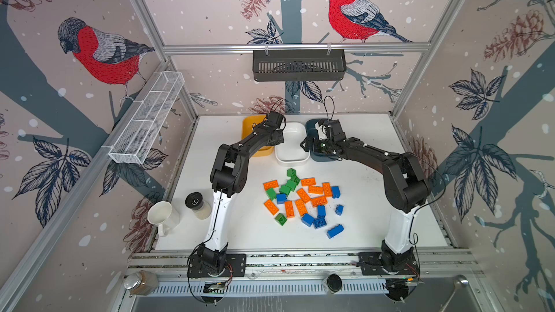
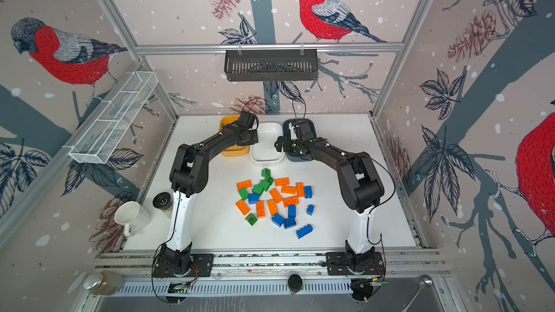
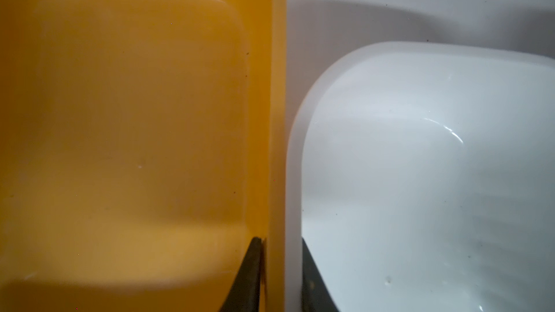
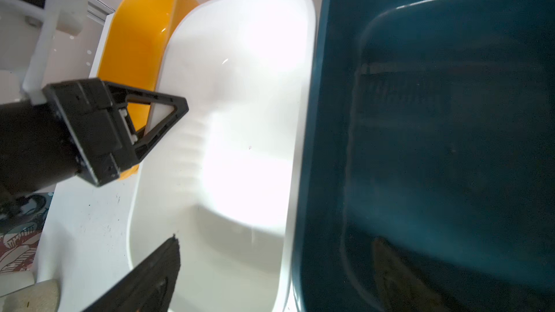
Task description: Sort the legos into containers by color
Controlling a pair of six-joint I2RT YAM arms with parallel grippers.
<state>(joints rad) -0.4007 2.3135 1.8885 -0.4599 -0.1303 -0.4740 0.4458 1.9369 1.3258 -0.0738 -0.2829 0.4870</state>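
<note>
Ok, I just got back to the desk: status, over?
Left claw shut across yellow tub and white tub rims. Right claw open, astride white and teal tub rims. Legos all on table, tubs look empty. Mug, jar stand left of pile.

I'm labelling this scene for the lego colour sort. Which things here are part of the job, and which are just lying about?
Belong to the job: legos, yellow-orange tub, white tub, teal tub.

Just lying about: white mug, black-lidded jar, wire mesh tray, black slotted basket.
</note>
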